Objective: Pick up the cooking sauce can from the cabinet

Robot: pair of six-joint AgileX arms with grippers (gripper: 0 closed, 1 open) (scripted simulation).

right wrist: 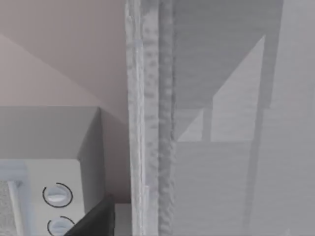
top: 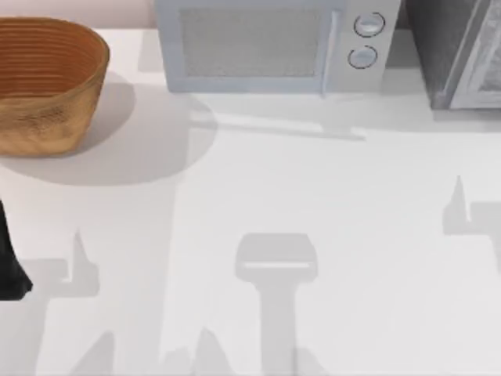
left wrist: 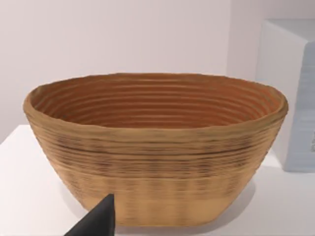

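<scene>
The cooking sauce can is out of view. The grey cabinet (top: 458, 51) stands at the table's back right corner, and the right wrist view looks closely at its front edge (right wrist: 147, 118) and grey panel (right wrist: 236, 162). A dark tip of my right gripper (right wrist: 93, 220) shows at the rim of that view, near the cabinet. A dark part of my left arm (top: 11, 258) sits at the table's left edge. The left wrist view has a dark tip of my left gripper (left wrist: 97, 220) in front of a wicker basket (left wrist: 152, 147).
A woven basket (top: 47, 86), with nothing seen in it, stands at the back left. A white microwave (top: 266, 47) with two round knobs (top: 366, 39) sits at the back middle, just left of the cabinet, and its knobs (right wrist: 56, 195) show in the right wrist view. White tabletop (top: 258, 211) stretches in front.
</scene>
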